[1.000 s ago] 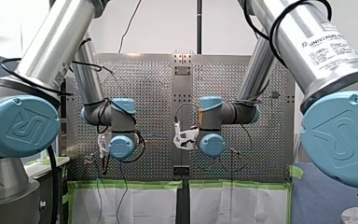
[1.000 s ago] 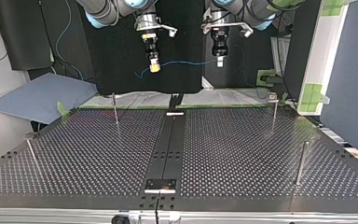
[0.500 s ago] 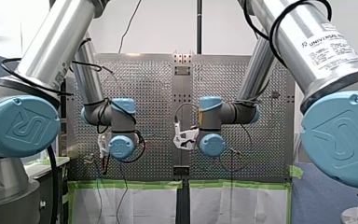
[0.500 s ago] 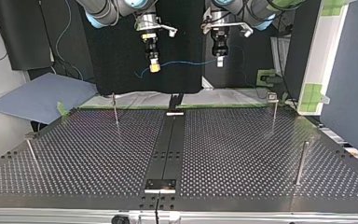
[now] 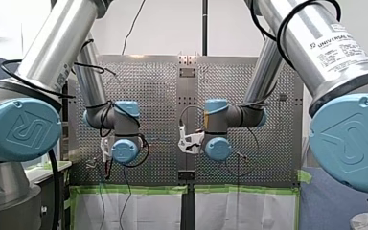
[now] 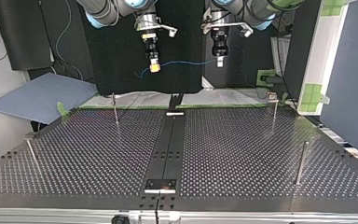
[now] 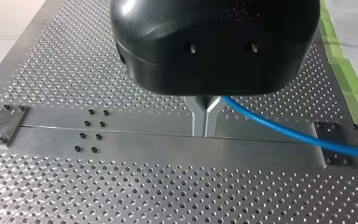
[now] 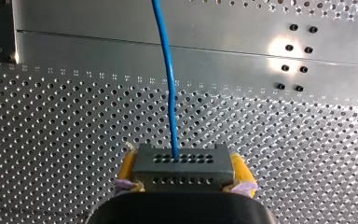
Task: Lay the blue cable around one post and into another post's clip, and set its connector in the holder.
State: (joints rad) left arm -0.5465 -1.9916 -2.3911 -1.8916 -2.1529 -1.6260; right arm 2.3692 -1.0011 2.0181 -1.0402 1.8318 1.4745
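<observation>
Perforated metal table [image 6: 88, 154] fills the top view, with a dark strip [image 6: 170, 140] down its middle. Off the table at the far left lies a blue sheet [image 6: 37, 95]. Next come the near left post [image 6: 31, 156] and the far left post [image 6: 115, 109], both thin and upright. Right of the strip stand the far right post [image 6: 274, 114], topped by a small block, and the near right post [image 6: 300, 163]. Green tape [image 6: 314, 93] marks a white panel beyond them.

Both grippers hang above the table's far edge, before a black backdrop [image 6: 121, 70], well apart from every post. My right gripper [image 6: 154, 66], at that view's left, clamps the connector [image 8: 182, 165] between its yellow pads [image 8: 241, 172], jaws wide apart against the block's two ends. The cable [image 6: 186, 62] runs from there nearly level through the air to my left gripper [image 6: 220, 60]. The left gripper's metal fingers [image 7: 205, 119] are pinched together on the cable, which trails off to one side.

The connector is a dark rectangular block with two rows of small holes. The cable is thin, smooth and bright blue. The table is dull metal with even rows of holes.
</observation>
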